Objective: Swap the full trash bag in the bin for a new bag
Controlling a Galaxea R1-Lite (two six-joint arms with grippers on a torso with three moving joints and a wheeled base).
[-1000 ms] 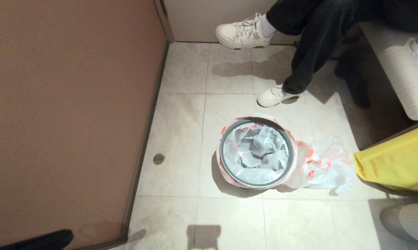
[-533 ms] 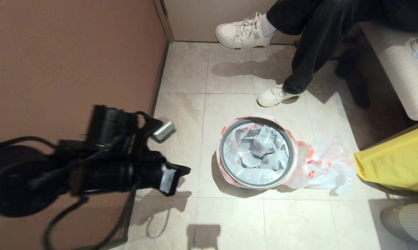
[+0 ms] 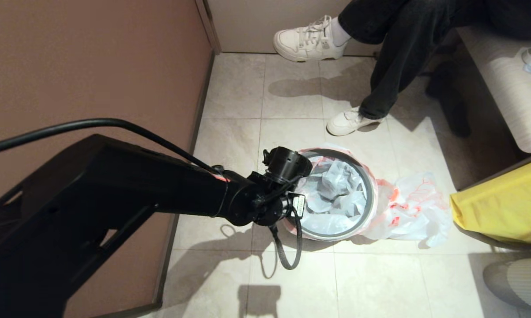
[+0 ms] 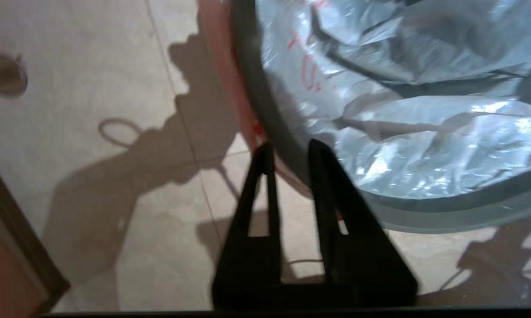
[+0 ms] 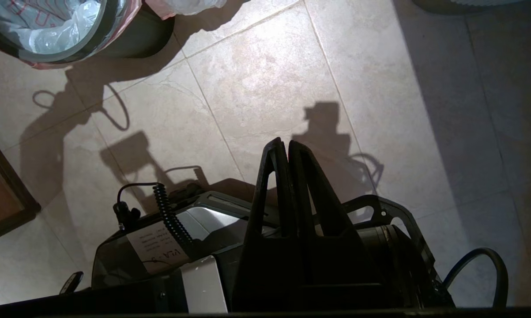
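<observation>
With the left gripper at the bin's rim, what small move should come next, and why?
Probably ease the left gripper down so its parted fingers straddle the grey hoop of the bin and the pink edge of the full trash bag folded over it, then close. The fingertips sit at that edge with nothing between them yet; the right gripper is parked shut over bare floor.

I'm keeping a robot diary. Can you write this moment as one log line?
left pincer: open, over bin rim | full trash bag: in bin | its loose overhang: on floor beside bin | right pincer: shut, parked
</observation>
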